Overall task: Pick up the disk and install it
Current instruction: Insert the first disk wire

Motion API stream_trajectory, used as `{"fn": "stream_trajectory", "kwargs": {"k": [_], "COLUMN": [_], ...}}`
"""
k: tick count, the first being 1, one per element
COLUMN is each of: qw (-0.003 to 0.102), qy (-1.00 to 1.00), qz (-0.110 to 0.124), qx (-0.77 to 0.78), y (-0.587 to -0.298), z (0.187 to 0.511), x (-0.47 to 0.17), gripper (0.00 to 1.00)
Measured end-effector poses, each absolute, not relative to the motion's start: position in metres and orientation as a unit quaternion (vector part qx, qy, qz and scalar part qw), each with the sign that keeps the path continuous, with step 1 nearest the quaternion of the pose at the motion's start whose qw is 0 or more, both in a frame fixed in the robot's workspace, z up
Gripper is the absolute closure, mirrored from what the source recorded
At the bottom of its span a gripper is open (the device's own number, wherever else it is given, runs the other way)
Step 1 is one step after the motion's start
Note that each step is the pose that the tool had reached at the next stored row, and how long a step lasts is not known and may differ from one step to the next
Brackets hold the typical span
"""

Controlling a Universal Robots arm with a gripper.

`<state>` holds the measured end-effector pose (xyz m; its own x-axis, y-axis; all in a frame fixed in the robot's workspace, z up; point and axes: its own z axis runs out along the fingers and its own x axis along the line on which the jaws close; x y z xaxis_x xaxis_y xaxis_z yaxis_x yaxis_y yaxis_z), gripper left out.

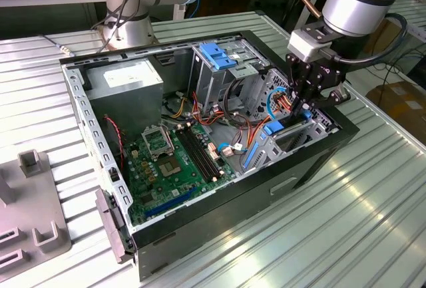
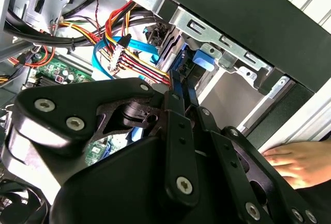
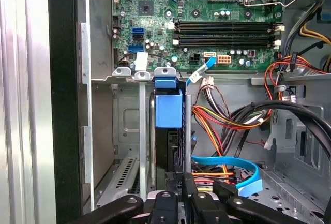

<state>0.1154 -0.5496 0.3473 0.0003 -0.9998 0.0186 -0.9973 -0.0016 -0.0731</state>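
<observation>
The disk (image 3: 168,146) stands on edge in a slot of the metal drive bay at the corner of the open computer case (image 1: 313,161). Its blue bracket tab (image 3: 168,107) points toward the motherboard. In the exterior view the blue bracket (image 1: 274,127) shows just below my gripper (image 1: 301,108), on that view's right. In the first wrist view my gripper (image 3: 178,185) closes on the disk's near end. In the second wrist view the gripper (image 2: 182,97) clamps the thin blue edge that leads to the tab (image 2: 202,58).
Red, yellow and blue cables (image 3: 227,115) crowd the space beside the bay. The motherboard (image 1: 176,161), a grey power supply (image 1: 126,82) and a blue-latched drive cage (image 1: 218,55) are inside the case. A person's hand (image 2: 295,162) rests outside it. A grey fixture (image 1: 30,201) sits at the exterior view's left.
</observation>
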Motion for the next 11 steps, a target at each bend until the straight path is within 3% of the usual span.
{"fn": "stream_trajectory", "kwargs": {"k": [11], "qw": [0.019], "qy": [0.708], "qz": [-0.032], "qx": [-0.706], "y": [-0.5502], "z": [0.3464], "x": [0.1183], "gripper": [0.83]}}
